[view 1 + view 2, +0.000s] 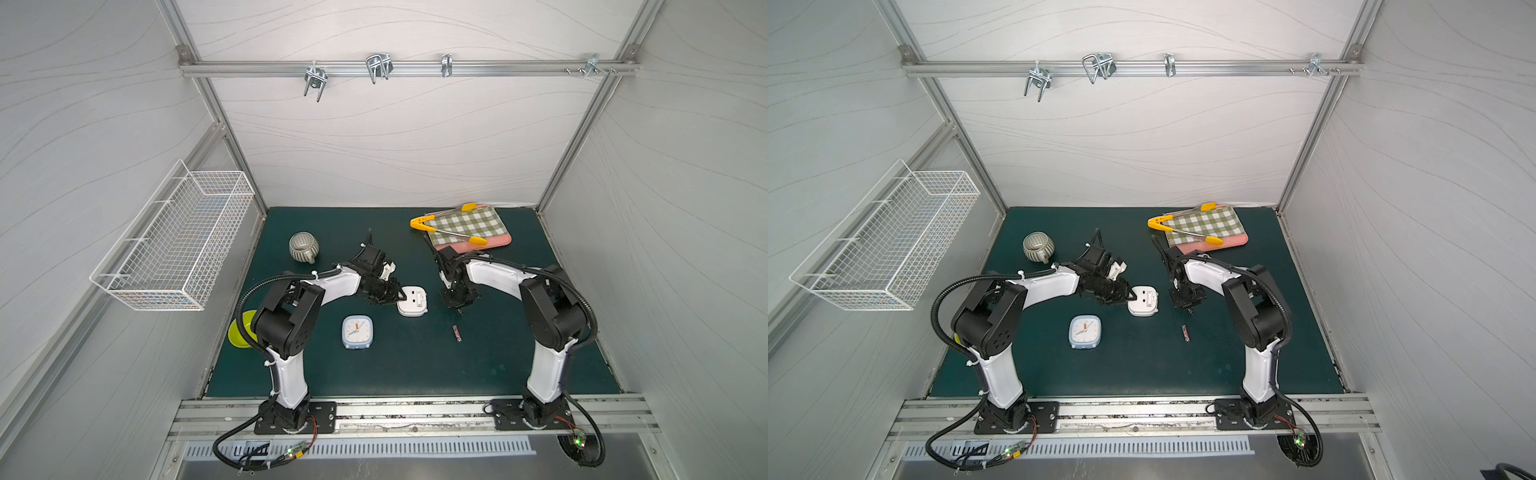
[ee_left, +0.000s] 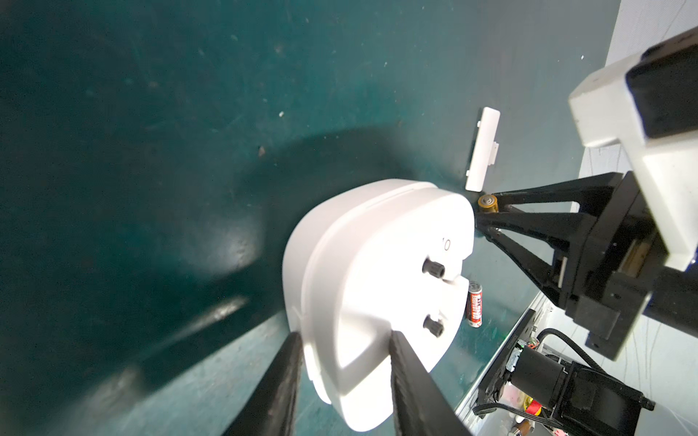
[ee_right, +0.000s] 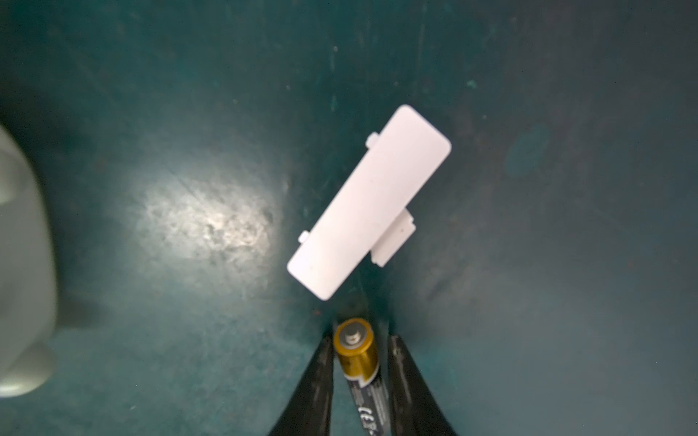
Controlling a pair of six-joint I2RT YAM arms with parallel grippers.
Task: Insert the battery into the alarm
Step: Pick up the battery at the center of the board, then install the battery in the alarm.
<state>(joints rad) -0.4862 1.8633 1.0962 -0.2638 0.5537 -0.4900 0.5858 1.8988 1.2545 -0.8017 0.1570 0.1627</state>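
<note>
1. Between the two arms, on the dark green mat, the white rounded plastic alarm lies back-up. Its open battery slot is on the edge facing the right gripper.
2. That gripper's jaws stand narrow around the gold-and-black cylindrical battery. One finger lies against it and a sliver of gap shows at the other. I cannot tell whether it is clamped, nor whether it rests on the mat.
3. The alarm lies just to the robot's left of this battery, near but apart. The battery's long axis runs roughly along the fingers, terminal end at the tips. Neither arm is plainly the nearer one.
4. The right arm has its elbow raised and its forearm reaching inward. Its wrist is bent so the gripper points down beside the loose white rectangular plastic battery cover.
5. The left gripper pinches the alarm's rim across its thickness, arm stretched forward and inward, wrist rolled sideways. I judge this a steadying hold.
6. The next move probably calls for laying the battery parallel to the slot.
7. A red-labelled battery and a pale blue square alarm clock lie nearer the robot, apart from both grippers.
</note>
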